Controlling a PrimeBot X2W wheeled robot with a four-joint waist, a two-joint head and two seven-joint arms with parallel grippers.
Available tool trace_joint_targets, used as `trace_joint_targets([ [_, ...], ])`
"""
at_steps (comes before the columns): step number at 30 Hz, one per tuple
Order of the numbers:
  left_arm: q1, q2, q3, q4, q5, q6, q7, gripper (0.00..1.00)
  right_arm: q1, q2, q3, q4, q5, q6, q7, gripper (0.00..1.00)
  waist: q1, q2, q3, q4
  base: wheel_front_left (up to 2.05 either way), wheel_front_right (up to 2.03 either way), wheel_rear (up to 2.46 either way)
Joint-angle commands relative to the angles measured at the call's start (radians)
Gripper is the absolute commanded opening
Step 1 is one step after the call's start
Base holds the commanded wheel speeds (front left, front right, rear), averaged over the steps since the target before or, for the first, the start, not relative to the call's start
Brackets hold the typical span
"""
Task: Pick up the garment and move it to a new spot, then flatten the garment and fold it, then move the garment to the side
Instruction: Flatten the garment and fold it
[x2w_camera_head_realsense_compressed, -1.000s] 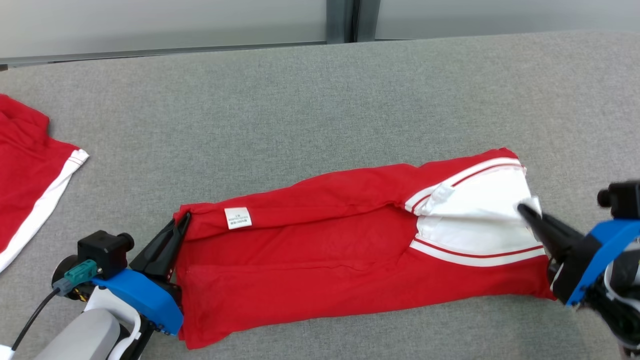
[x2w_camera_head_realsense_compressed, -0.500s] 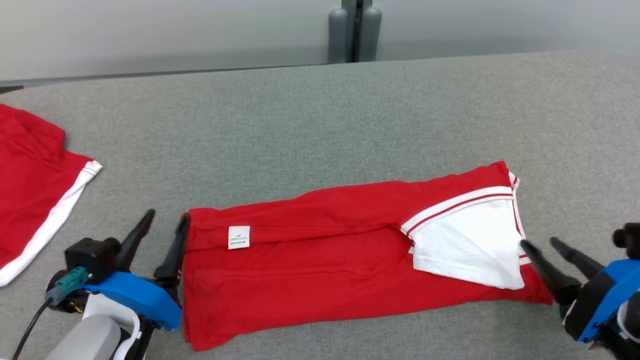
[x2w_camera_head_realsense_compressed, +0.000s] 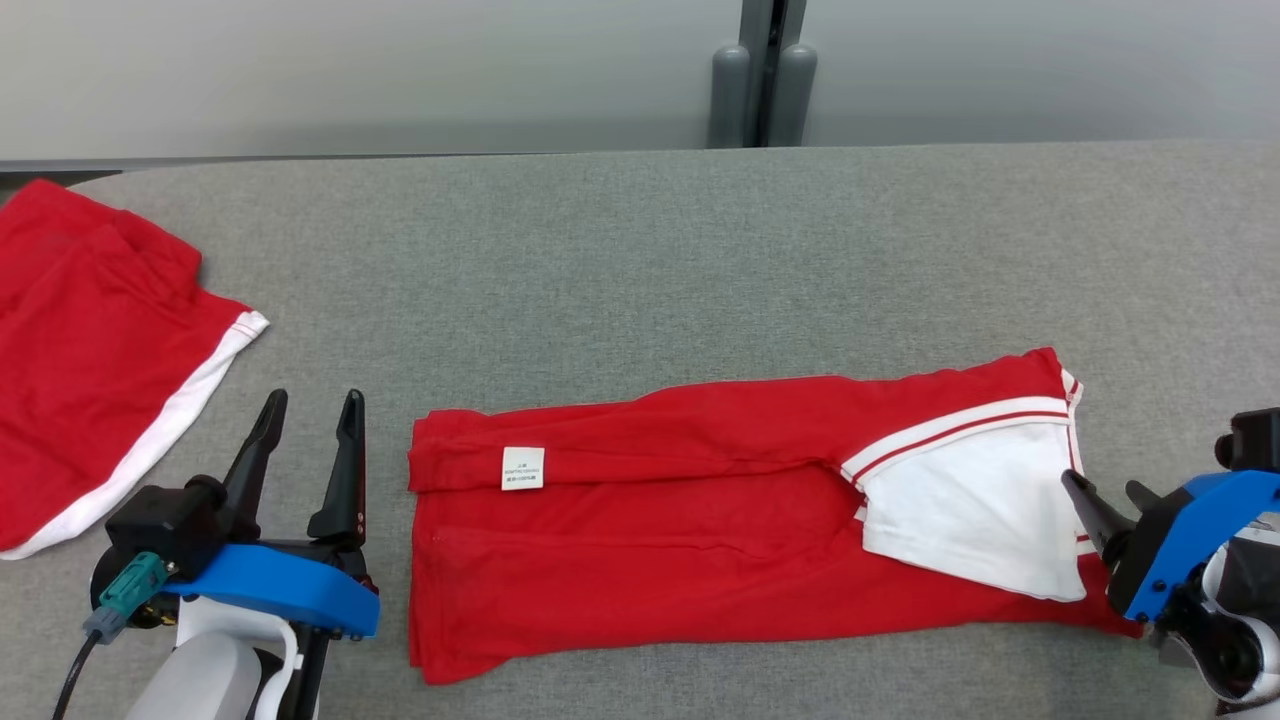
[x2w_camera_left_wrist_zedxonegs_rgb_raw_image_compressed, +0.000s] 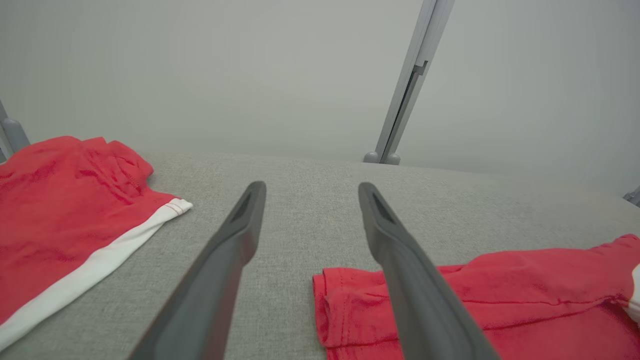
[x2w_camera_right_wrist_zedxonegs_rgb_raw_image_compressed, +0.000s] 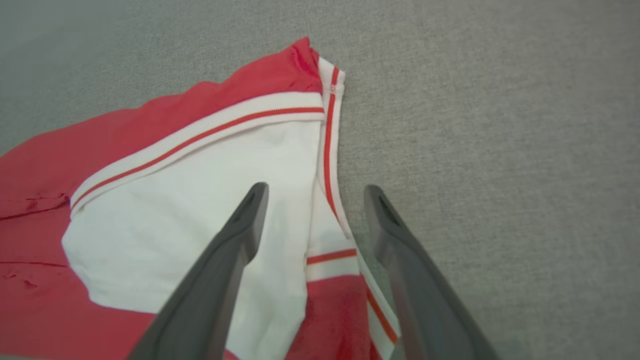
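The garment (x2w_camera_head_realsense_compressed: 700, 540) is red with a white panel and striped trim at its right end. It lies folded into a long band across the grey table (x2w_camera_head_realsense_compressed: 640, 260), a small white label near its left end. My left gripper (x2w_camera_head_realsense_compressed: 310, 405) stands open just left of the garment's left edge, holding nothing; in the left wrist view that gripper (x2w_camera_left_wrist_zedxonegs_rgb_raw_image_compressed: 310, 186) sits above the garment's corner (x2w_camera_left_wrist_zedxonegs_rgb_raw_image_compressed: 350, 305). My right gripper (x2w_camera_head_realsense_compressed: 1100, 488) is open at the right end, and in the right wrist view its tips (x2w_camera_right_wrist_zedxonegs_rgb_raw_image_compressed: 315, 187) hover over the white trim (x2w_camera_right_wrist_zedxonegs_rgb_raw_image_compressed: 330, 150) without gripping it.
Another red garment with a white stripe (x2w_camera_head_realsense_compressed: 90, 360) lies at the table's left edge, also seen in the left wrist view (x2w_camera_left_wrist_zedxonegs_rgb_raw_image_compressed: 65, 215). A grey post (x2w_camera_head_realsense_compressed: 762, 90) stands behind the far edge against a pale wall.
Both grippers went from shut on the garment's two ends to open, letting the cloth drop flat, and drew back slightly. The head camera has shifted, so the scene sits lower and to the right.
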Motion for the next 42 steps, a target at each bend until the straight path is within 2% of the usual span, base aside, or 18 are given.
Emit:
trace_joint_targets([
  [1, -0.02, -0.006, 0.003, 0.01, 0.008, -0.002, -0.004, 1.0, -0.032, 0.025, -0.022, 0.042, -0.034, 0.0, 0.01, 1.0, 0.0, -0.0001, 0.008, 0.013, 0.0, 0.0, 0.0],
  [6, -0.034, -0.014, -0.003, 0.03, 0.02, -0.012, -0.004, 1.0, -0.1, 0.058, -0.067, 0.156, -0.151, 0.0, 0.013, 1.0, 0.0, -0.0001, 0.02, 0.037, 0.0, 0.0, 0.0],
  [14, -0.034, -0.027, 0.015, 0.049, 0.025, -0.02, -0.005, 1.0, -0.142, 0.082, -0.026, 0.282, -0.181, 0.0, -0.001, 0.99, 0.0, -0.0001, 0.019, 0.049, 0.0, 0.0, 0.0],
  [15, -0.032, -0.028, 0.018, 0.05, 0.027, -0.021, -0.005, 1.0, -0.143, 0.078, -0.011, 0.287, -0.181, 0.001, -0.007, 0.08, 0.0, -0.0001, 0.017, 0.049, 0.0, 0.0, 0.0],
  [16, -0.031, -0.03, 0.02, 0.051, 0.03, -0.021, -0.005, 1.0, -0.147, 0.07, 0.003, 0.287, -0.178, 0.001, -0.015, 0.0, 0.0, -0.0001, 0.015, 0.047, 0.0, 0.0, 0.0],
  [24, 0.003, -0.04, 0.038, 0.058, 0.034, -0.027, -0.005, 1.0, -0.131, -0.028, 0.04, 0.215, -0.113, 0.0, -0.072, 0.0, 0.0, -0.0001, -0.017, 0.025, 0.0, 0.0, 0.0],
  [34, 0.025, -0.038, 0.044, 0.052, 0.042, -0.028, -0.005, 1.0, -0.068, -0.17, -0.106, 0.078, -0.148, 0.0, -0.007, 0.0, 0.0, -0.0001, -0.036, 0.003, 0.0, 0.0, 0.0],
  [38, 0.024, -0.04, 0.042, 0.05, 0.041, -0.03, -0.005, 1.0, -0.064, -0.18, -0.129, 0.037, -0.172, 0.0, 0.027, 0.0, 0.0, -0.0001, -0.035, 0.0, 0.0, 0.0, 0.0],
  [42, 0.023, -0.042, 0.038, 0.054, 0.041, -0.032, -0.005, 1.0, -0.049, -0.138, -0.086, -0.014, -0.167, 0.0, 0.068, 0.0, 0.0, -0.0001, -0.039, -0.001, 0.0, 0.0, 0.0],
])
